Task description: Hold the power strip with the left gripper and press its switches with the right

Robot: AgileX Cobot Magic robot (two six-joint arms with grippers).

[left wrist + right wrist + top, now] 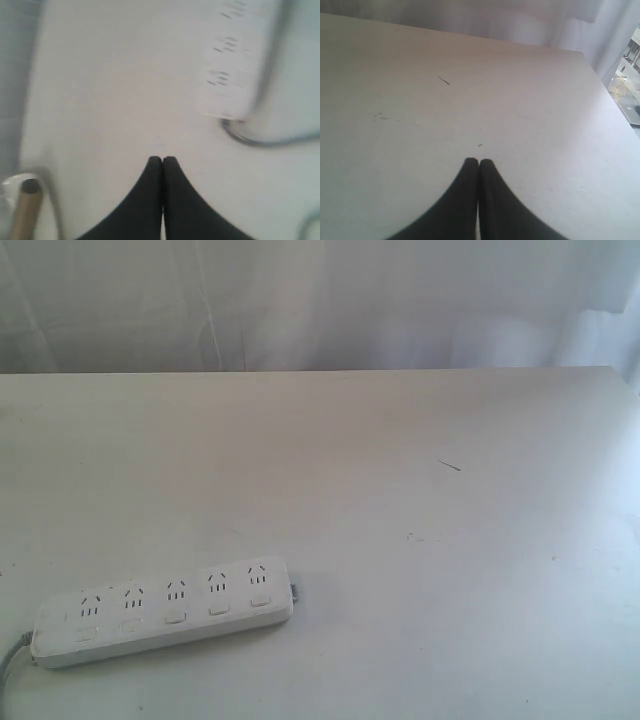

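The white power strip lies flat on the white table near its front left, sockets and buttons up, its grey cord leaving at the left end. Neither arm shows in the exterior view. In the left wrist view my left gripper is shut with nothing in it, hovering over bare table, and the blurred end of the power strip with its cord lies a short way beyond the tips. My right gripper is shut and empty over bare table; the strip is out of its view.
A white curtain hangs behind the table's far edge. A small dark scratch marks the tabletop at right of centre. A brown rod with a dark round end shows at the lower left of the left wrist view. The table's right edge runs near a window.
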